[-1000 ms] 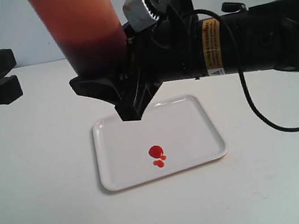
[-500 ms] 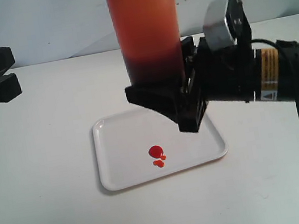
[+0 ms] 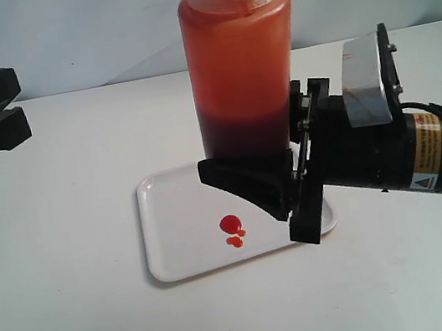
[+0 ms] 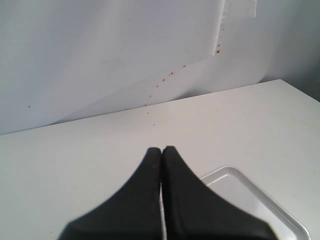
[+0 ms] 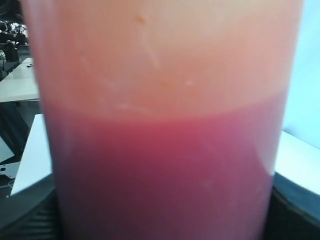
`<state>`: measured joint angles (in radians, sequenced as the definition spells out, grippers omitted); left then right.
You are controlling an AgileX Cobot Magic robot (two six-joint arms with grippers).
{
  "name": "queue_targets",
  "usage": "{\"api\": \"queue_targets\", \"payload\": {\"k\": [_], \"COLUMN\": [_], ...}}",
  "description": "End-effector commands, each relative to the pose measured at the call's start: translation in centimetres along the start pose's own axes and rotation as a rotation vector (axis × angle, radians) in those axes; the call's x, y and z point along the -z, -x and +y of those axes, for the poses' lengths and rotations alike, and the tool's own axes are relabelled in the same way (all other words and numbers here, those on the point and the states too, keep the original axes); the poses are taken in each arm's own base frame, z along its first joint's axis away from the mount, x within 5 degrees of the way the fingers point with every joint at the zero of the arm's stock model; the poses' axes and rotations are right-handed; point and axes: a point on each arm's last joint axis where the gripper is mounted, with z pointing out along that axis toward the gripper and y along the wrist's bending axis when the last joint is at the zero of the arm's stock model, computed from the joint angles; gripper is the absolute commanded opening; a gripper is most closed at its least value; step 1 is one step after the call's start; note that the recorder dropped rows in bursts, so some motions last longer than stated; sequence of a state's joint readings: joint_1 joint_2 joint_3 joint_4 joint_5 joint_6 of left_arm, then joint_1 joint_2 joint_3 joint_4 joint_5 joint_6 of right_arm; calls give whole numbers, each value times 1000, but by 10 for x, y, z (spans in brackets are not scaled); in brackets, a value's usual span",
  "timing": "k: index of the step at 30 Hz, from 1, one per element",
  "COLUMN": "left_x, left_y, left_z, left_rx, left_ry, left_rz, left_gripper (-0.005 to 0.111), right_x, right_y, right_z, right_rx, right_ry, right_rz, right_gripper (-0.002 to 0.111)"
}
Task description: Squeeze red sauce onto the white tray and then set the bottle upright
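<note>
My right gripper is shut on the bottle, which stands upright in its grip over the right part of the white tray. The bottle is orange-tinted with dark red sauce in its lower part; its nozzle runs off the top of the exterior view. A black finger hides its base, so I cannot tell whether it touches the tray. Small blobs of red sauce lie mid-tray. The bottle fills the right wrist view. My left gripper is shut and empty, hovering far left, with bare table below it.
The white table runs round the tray, with a pale wall behind it. The right arm's black body and cable stretch over the table's right side. Small red specks mark the wall.
The right gripper has swung the bottle from a lean to upright, moving it right and down over the tray; its shoulder now shows. The left gripper has not moved.
</note>
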<state>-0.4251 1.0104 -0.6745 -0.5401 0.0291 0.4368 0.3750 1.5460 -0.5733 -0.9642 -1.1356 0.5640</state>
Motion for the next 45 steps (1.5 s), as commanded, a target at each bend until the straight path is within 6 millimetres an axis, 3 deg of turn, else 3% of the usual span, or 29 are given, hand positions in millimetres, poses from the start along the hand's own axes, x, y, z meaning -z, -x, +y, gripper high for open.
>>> {"api": "queue_targets", "payload": {"k": [1,11,16,19,24,28,34,45], "left_x": [-1,-1,-1,0,-1,-1,9,19], "left_y": [-2,-3,-6,-6,-7,-8,-17,-17], "left_z": [0,-1,-2,-2,-3,-14,-68,-95], "left_rx": [8,24,43,43,65,171,-133,-185], "left_ry": [1,-2,-18,-19,-26,-76,-334,-432], "left_rz": [0,7,40,42,56,64,91,29], "left_gripper": [0,2,17,39,103,104,104,104], "right_x": [2,-12,-13,-13,-13,-13,-14,-14], "right_y": [10,9,10,11,11,10,4,4], "right_z": [2,25,25,24,24,24,20,20], "right_rx": [6,13,16,12,12,12,13,-20], "right_ry": [12,109,97,89,89,88,43,37], "right_rz": [-78,-81,-89,-93,-93,-91,-16,-24], "right_gripper": [0,0,0,0,0,0,0,0]}}
